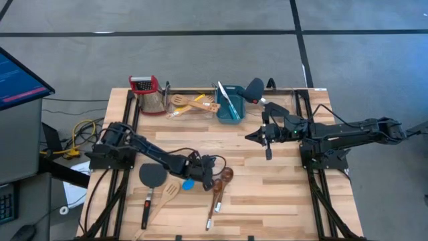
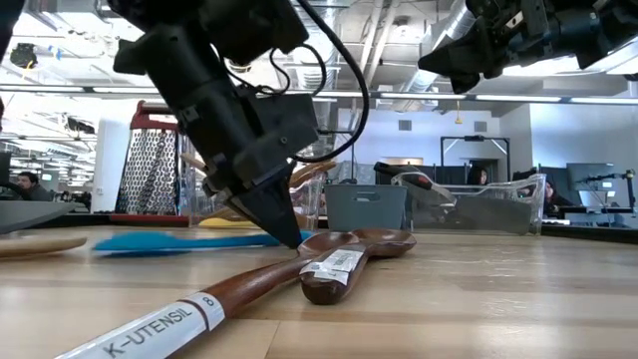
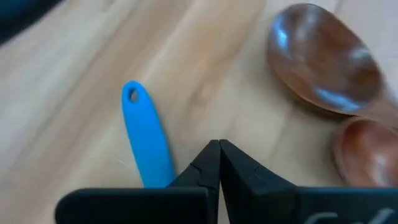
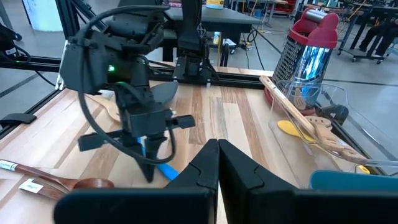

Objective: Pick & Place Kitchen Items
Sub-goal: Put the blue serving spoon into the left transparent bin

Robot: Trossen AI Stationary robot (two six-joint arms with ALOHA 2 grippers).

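My wooden surface [image 1: 267, 194]: blue spoon [image 1: 188, 183] flat on it; two dark-brown wooden spoons [image 1: 219, 186] just right of it, black spatula [image 1: 151, 181] and pale slotted spatula [image 1: 166, 197] left, grater [image 1: 150, 95] and clear bin [image 1: 192, 104] far behind.

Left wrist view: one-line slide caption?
Shut left gripper beside blue plastic spoon handle; two dark-brown wooden spoon bowls nearby.

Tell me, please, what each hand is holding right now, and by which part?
Nothing: the left hand is shut empty beside the blue spoon; the right hand is shut empty.

"K-UTENSIL" label on wooden spoon handle [image 2: 189, 317]
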